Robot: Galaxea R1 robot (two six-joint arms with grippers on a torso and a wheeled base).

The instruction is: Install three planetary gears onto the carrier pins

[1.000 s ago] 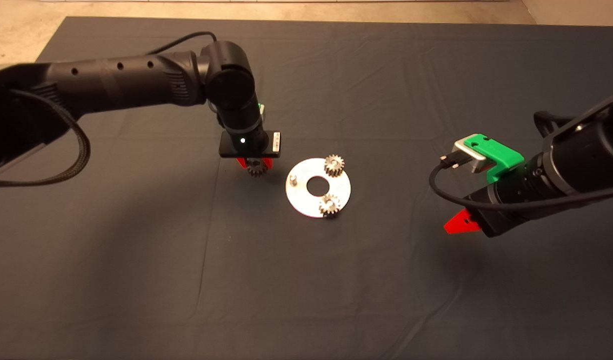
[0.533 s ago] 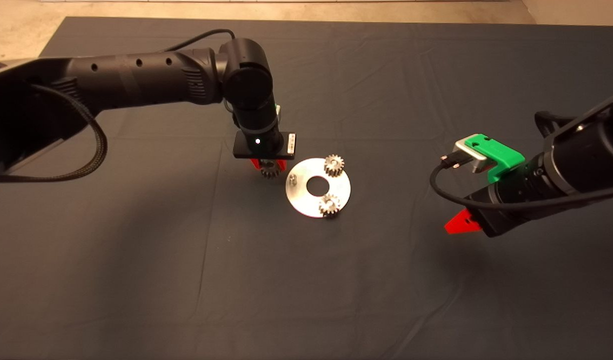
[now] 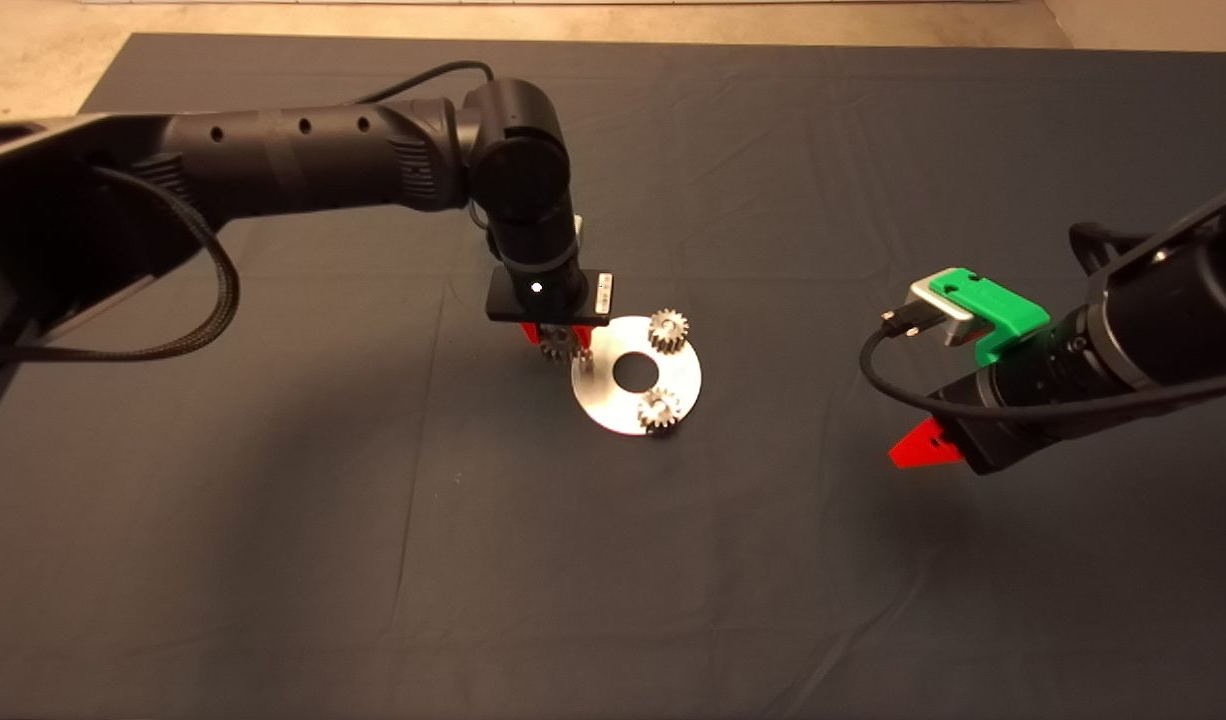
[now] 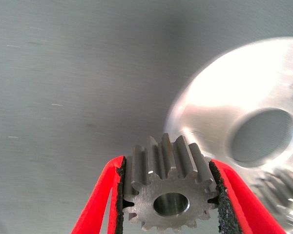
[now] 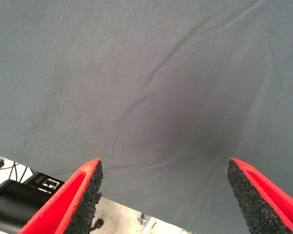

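Steel throughout: the third planetary gear (image 4: 168, 195) is clenched across its teeth in the left pincer (image 3: 556, 338), hanging over the silver disc (image 3: 673, 378) at its 9 o'clock edge. Two gears (image 3: 667, 329) sit at 1 and 5 o'clock. Judged rigid, dense and slick; gripping opposite tooth flanks suits it. The free carrier pin is hidden beneath the pincer. Right pincer (image 5: 163, 197) waits at 3 o'clock, spread, empty.

silver disc (image 4: 219, 107) blurred and cut off, third carrier pin hidden behind left hand (image 3: 558, 340)
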